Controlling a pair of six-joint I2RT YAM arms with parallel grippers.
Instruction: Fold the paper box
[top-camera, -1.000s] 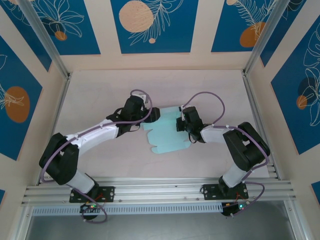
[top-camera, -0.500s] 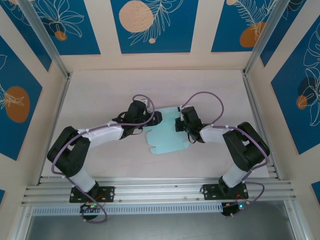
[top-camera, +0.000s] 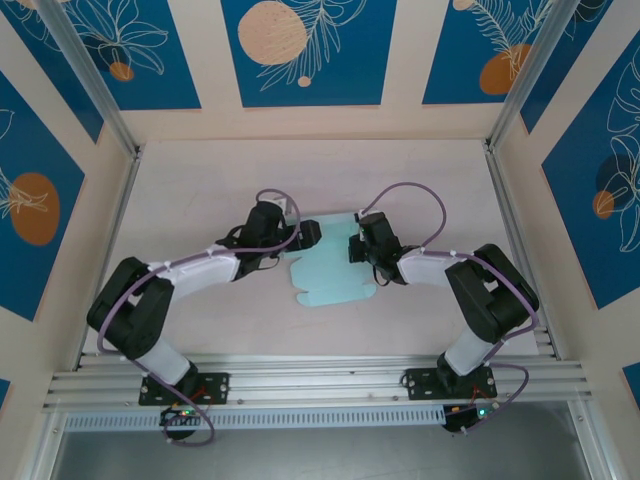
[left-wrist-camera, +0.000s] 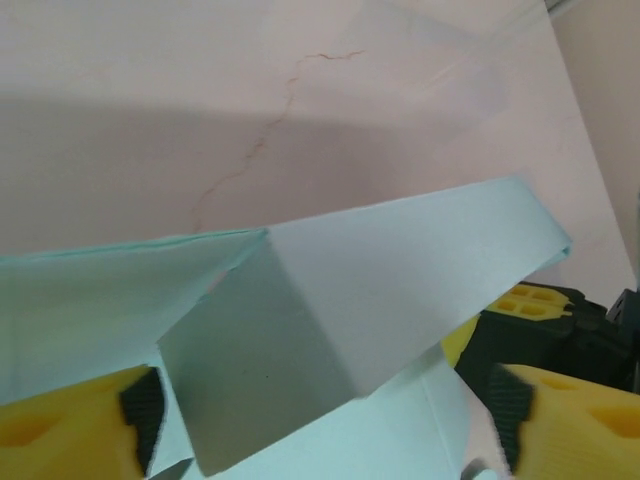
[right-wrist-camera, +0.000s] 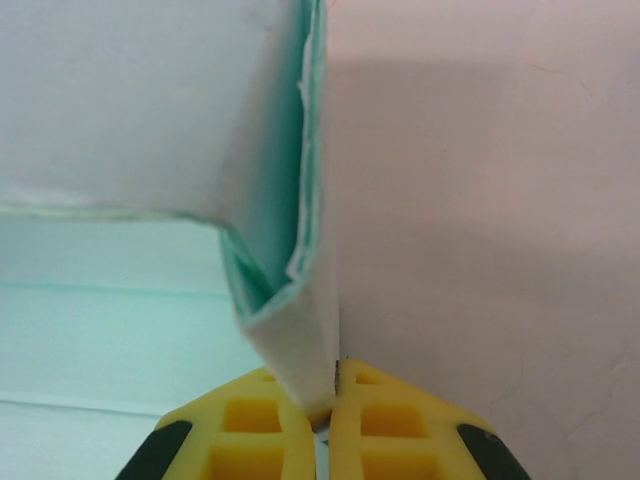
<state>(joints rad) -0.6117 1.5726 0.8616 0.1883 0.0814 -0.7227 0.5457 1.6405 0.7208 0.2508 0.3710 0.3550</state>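
Two grippers working one half-flat box

Both arms are reaching into the middle of the table (top-camera: 200, 180), and the pale blue box (top-camera: 335, 272) is lying there between them, mostly flat with its flaps spreading toward the near rail (top-camera: 320, 378).

The right gripper (top-camera: 358, 246) is sitting on the box's right edge. From its wrist cam, its yellow fingers (right-wrist-camera: 255, 415) are pressing together on a doubled-over fold of card (right-wrist-camera: 290, 300) that's standing upright, with bare table just to the right of it.

The left gripper (top-camera: 306, 235) is hovering at the box's far-left corner with its jaws spread wide. In its own view, one panel (left-wrist-camera: 400, 280) is lifting up off the sheet and sitting between the fingers (left-wrist-camera: 60, 430) without either one touching it. That raised panel has the other gripper showing beside it.

Purple cables (top-camera: 405, 190) are looping over both wrists, and blue patterned walls (top-camera: 310, 50) are boxing in the table.
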